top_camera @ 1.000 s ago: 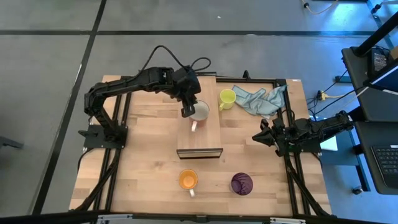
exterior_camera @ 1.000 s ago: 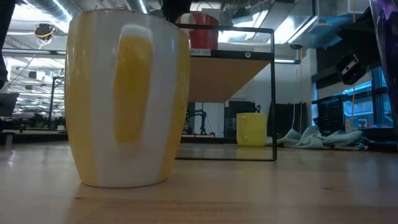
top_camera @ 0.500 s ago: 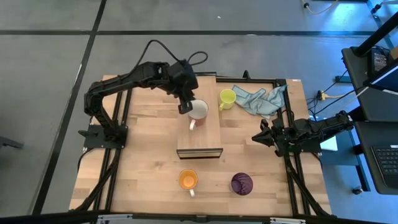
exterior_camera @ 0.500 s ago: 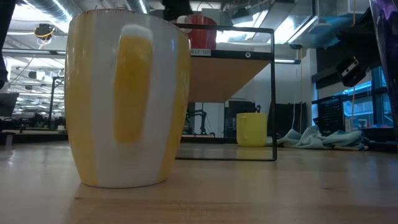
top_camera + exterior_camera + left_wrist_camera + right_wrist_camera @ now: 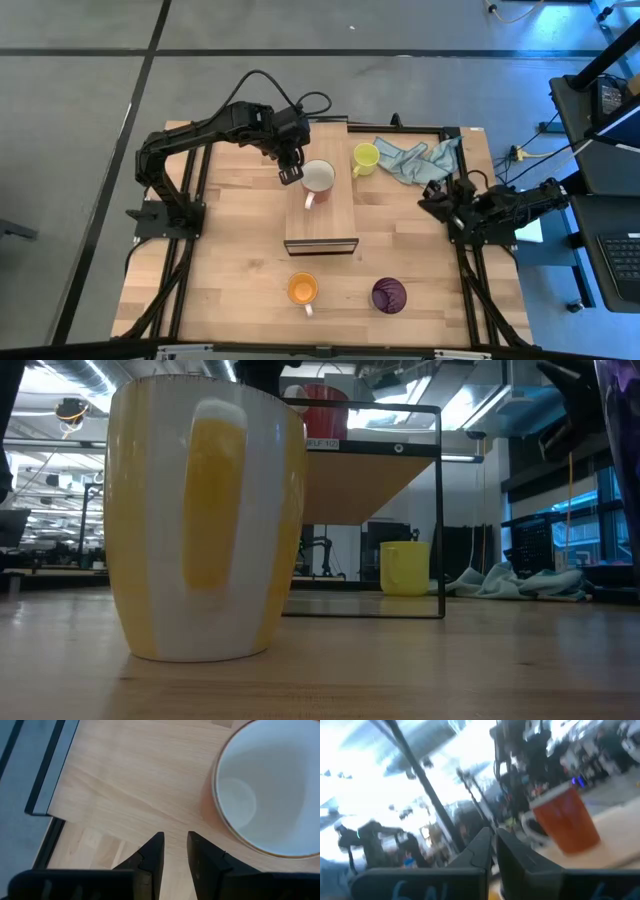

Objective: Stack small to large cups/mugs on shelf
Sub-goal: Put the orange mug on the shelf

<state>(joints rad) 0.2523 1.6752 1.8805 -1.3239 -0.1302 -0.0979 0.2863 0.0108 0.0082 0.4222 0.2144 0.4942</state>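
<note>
High view: my left gripper [image 5: 290, 176], jaws slightly parted and holding nothing, hangs just left of the upright red mug [image 5: 319, 178] on the shelf [image 5: 320, 220], handle toward me. Right gripper [image 5: 437, 197], jaws pressed together, rises at the worktop's right edge.

Cloth [image 5: 418, 160]: blue-grey, crumpled, at the table's [image 5: 230, 260] far right corner. Table: light wood, dark frame. Keyboard [image 5: 620, 255]: on a desk at right.

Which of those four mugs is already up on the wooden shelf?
The red mug, standing upright on the shelf beside the left hand. The yellow, orange and purple mugs all sit on the table.
</note>
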